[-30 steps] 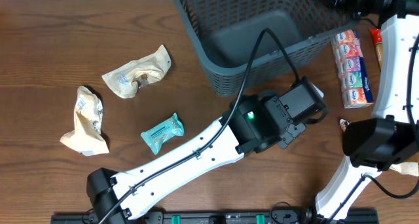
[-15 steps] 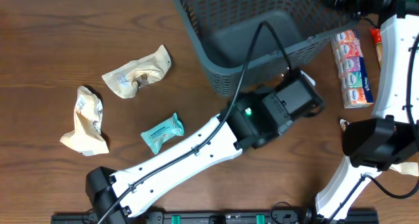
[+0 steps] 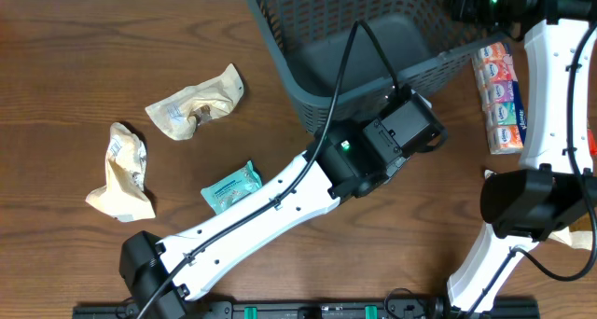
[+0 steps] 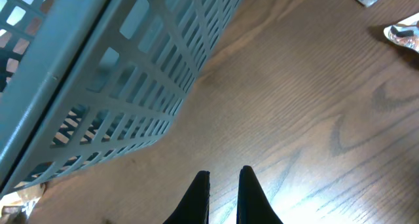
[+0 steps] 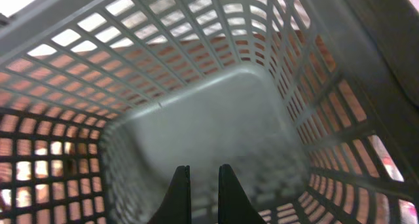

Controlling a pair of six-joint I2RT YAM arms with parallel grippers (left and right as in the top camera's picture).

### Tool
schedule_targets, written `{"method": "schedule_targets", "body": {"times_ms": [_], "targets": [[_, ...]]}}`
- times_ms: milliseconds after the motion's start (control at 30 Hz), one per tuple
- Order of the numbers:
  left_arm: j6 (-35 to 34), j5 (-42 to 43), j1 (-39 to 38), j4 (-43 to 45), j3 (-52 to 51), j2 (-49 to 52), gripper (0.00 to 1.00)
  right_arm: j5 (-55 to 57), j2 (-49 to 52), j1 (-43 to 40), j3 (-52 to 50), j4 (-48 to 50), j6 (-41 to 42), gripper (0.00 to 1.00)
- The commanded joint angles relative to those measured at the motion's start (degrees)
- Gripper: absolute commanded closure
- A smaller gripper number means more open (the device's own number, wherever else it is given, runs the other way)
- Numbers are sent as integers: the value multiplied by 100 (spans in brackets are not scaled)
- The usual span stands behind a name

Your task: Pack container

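One container (image 3: 280,30) sits at the far middle of the worktop (image 3: 75,58), nothing in it yet. Left arm has swung in against its near wall since a second ago; left fingers (image 4: 241,185) clenched, nothing between them. Right fingers (image 5: 226,191) just pinched shut, empty, hanging over the container floor. So no packing has started. Tissue multipack (image 3: 504,100), two beige packets (image 3: 194,103) (image 3: 123,174) and teal packet (image 3: 231,188) all lie outside. Print too small to read.
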Motion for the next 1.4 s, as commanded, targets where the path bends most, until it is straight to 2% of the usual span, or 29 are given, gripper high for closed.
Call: {"method": "schedule_targets", "body": {"times_ms": [0,400,767,1367], "targets": [[79,17,42,31,-24,101,94,442,166,48,24,-129,-262,99],[125,13,122,24,-24,452,94,496,420,44,22,-391,-557,99],[197,15,782,22,-24,452,94,586,420,37,22,-472,-640,99],[748,13,1113,352,-24,452,94,737,420,13,22,-739,-710,99]]}}
